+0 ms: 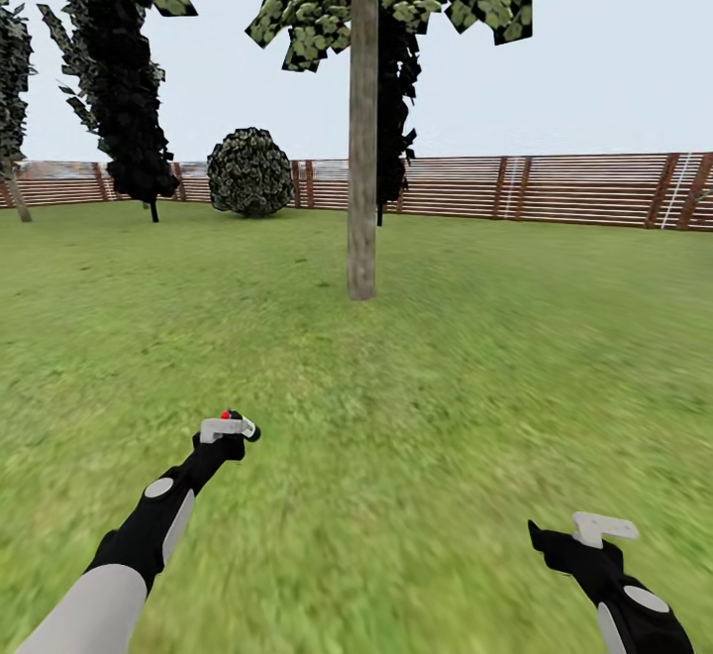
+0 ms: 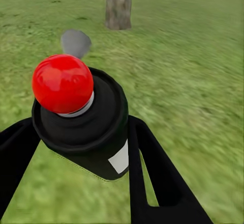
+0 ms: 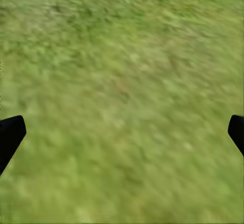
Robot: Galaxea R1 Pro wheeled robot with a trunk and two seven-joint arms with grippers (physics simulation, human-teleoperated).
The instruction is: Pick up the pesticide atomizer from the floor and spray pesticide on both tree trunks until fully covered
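One pesticide atomizer (image 2: 84, 124): dark body, red tip; clamped in left gripper (image 1: 230, 433).

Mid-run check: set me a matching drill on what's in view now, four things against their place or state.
Column one:
1. pesticide atomizer
2. right end effector
3. tree trunk
4. fence

Column two:
A. open over bare grass, holding nothing
B. upright on the lawn straight ahead
C. clamped in the left end effector, grey nozzle toward the trunk
D. brown slats along the far edge of the lawn

Pairs: 1-C, 2-A, 3-B, 4-D
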